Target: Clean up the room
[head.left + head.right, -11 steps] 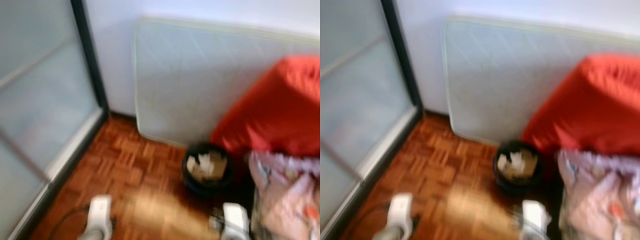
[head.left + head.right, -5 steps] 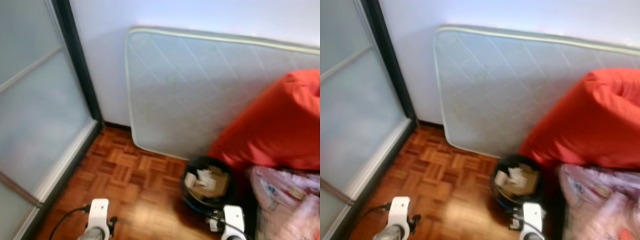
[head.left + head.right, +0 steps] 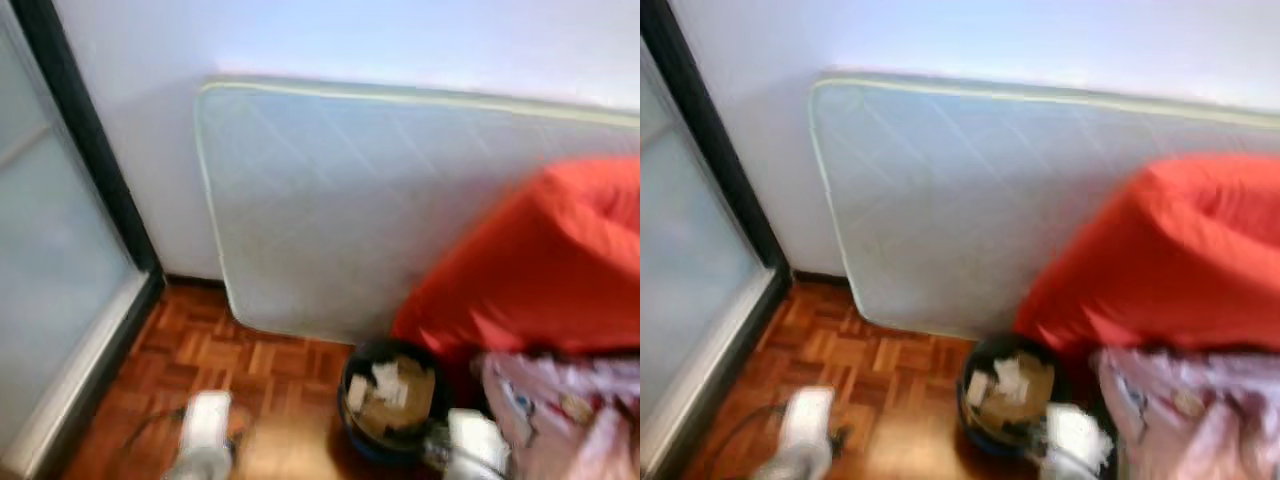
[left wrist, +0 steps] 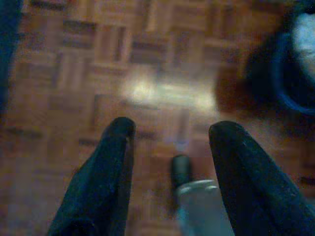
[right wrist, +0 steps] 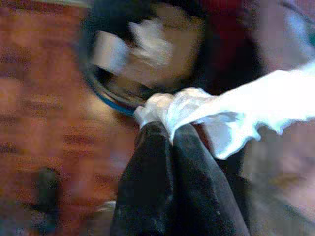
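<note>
1. The right pincer (image 5: 170,130) has its two black fingers pressed together on a crumpled white tissue (image 5: 231,115), which trails out sideways from the fingertips.
2. The round black waste bin with a blue rim (image 3: 388,405), holding paper scraps, stands on the brown parquet floor (image 3: 215,350) just beyond the right pincer, near the tissue but apart from it.
3. The bin sits at the foot of a pale quilted mattress (image 3: 330,210) leaning on the white wall, beside a large red fabric bag (image 3: 540,260) and a pink plastic bag (image 3: 560,410).
4. The left pincer (image 4: 170,130) hangs over bare parquet, its fingers spread wide and holding nothing; the bin is off to one side.
</note>
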Available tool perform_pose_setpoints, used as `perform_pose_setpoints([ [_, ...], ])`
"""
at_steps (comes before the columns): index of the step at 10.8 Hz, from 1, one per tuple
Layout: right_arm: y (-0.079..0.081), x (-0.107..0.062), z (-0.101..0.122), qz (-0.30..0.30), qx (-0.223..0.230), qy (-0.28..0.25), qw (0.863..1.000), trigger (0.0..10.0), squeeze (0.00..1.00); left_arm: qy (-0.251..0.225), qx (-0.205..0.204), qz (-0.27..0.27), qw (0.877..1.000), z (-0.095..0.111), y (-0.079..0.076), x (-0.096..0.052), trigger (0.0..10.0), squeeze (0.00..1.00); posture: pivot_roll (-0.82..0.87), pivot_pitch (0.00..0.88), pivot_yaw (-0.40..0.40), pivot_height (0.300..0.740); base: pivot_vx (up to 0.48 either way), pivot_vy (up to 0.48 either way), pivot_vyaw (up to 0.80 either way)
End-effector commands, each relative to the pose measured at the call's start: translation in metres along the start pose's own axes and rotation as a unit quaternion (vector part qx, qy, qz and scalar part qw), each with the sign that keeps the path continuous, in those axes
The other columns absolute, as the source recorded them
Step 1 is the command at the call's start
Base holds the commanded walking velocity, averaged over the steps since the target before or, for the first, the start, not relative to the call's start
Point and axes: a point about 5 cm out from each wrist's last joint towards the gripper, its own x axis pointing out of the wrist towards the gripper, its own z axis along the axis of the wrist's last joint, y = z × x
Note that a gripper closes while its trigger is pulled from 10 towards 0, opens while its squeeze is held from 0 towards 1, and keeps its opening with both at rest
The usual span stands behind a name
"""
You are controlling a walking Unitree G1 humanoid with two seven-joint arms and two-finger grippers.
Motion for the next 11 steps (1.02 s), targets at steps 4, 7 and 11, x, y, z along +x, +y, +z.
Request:
perform_pose_setpoints([
  [4,-0.0103,-0.0019,-0.0048,-0.016,-0.003,0.008,1.000,10.0,0.00,-0.009,-0.002,-0.010,1.000,0.0046,-0.0075,0.0014,10.0,0.00,0.04,0.023,-0.019,0.740,0.357,0.000,0.00],
  [7,-0.0100,-0.0013,-0.0026,-0.018,-0.002,0.004,1.000,10.0,0.00,-0.008,-0.002,-0.013,1.000,0.0048,-0.0075,0.0014,10.0,0.00,0.05,0.032,-0.018,0.740,0.115,0.000,0.00],
  [11,-0.0107,-0.0012,-0.0017,-0.020,0.000,0.003,1.000,10.0,0.00,-0.003,-0.003,-0.015,1.000,0.0014,-0.0077,0.0007,10.0,0.00,0.05,0.039,-0.020,0.740,0.000,0.000,0.00],
])
